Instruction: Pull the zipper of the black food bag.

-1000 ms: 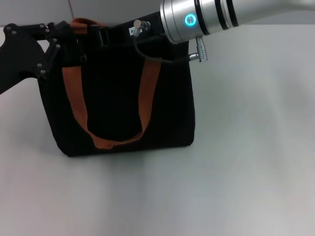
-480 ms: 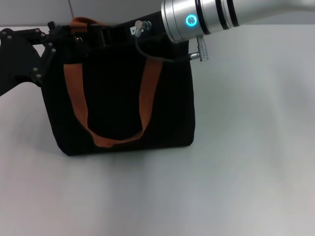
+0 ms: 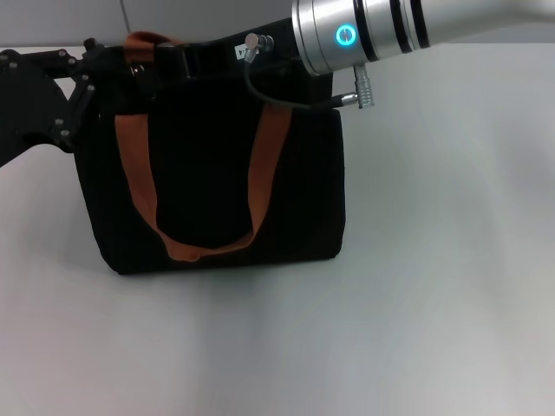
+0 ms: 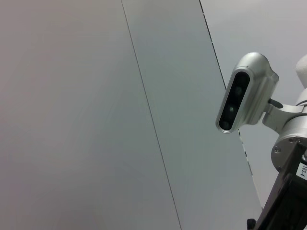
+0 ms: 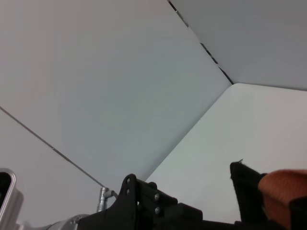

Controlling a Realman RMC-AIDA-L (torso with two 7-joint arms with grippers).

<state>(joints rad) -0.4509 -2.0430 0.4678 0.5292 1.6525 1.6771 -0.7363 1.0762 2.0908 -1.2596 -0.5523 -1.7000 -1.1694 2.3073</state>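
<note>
Presently noted: black food bag [image 3: 208,165] upright at centre; zipper unseen. Left gripper [image 3: 91,74] at ten o'clock corner, right gripper [image 3: 208,56] at twelve; both clenched. Risk judged: bag tipping under pull.

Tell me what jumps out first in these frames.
The black food bag stands upright mid-table with its orange-brown handles draped down the front. The right arm's silver wrist with a glowing blue ring reaches over the bag's top right corner, while the left gripper sits at its top left corner.
</note>
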